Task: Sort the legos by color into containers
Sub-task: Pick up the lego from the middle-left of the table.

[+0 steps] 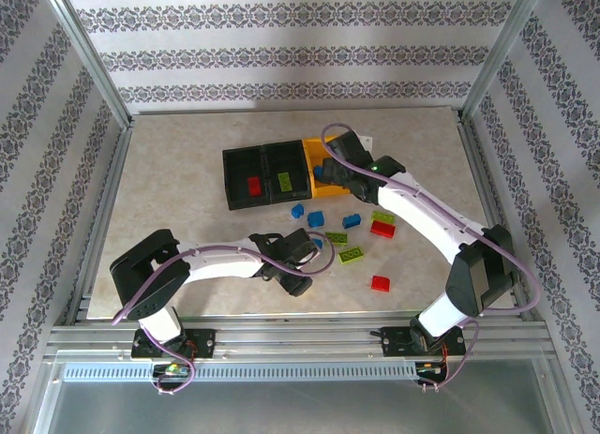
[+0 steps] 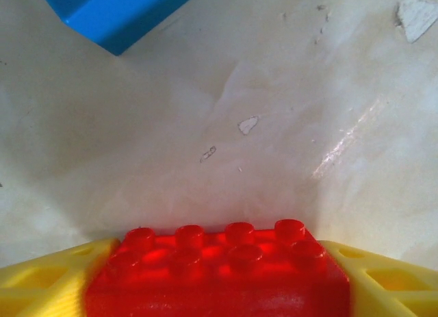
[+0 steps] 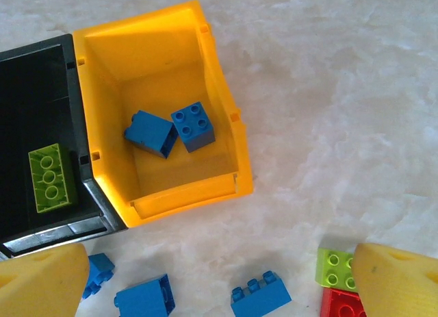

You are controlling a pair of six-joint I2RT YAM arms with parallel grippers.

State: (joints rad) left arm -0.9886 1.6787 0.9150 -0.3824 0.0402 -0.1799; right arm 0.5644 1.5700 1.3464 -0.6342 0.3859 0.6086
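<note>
- Left tool is closing on a red brick, down near the table, with a blue brick just ahead.
- Right tool is spread wide with nothing in it, above the yellow bin, which has two blue bricks in it.
- Green brick lies in the black bin next door. More bricks are loose on the table.

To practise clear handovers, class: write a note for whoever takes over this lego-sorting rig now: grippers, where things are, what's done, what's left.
Left gripper: closing on a red lego.
Right gripper: open, empty, by the yellow bin.
Done: two blue legos in the yellow bin, one green lego in the middle black bin, one red brick in the left black bin.
Left: loose legos in blue, green and red on the table near the bins.
</note>
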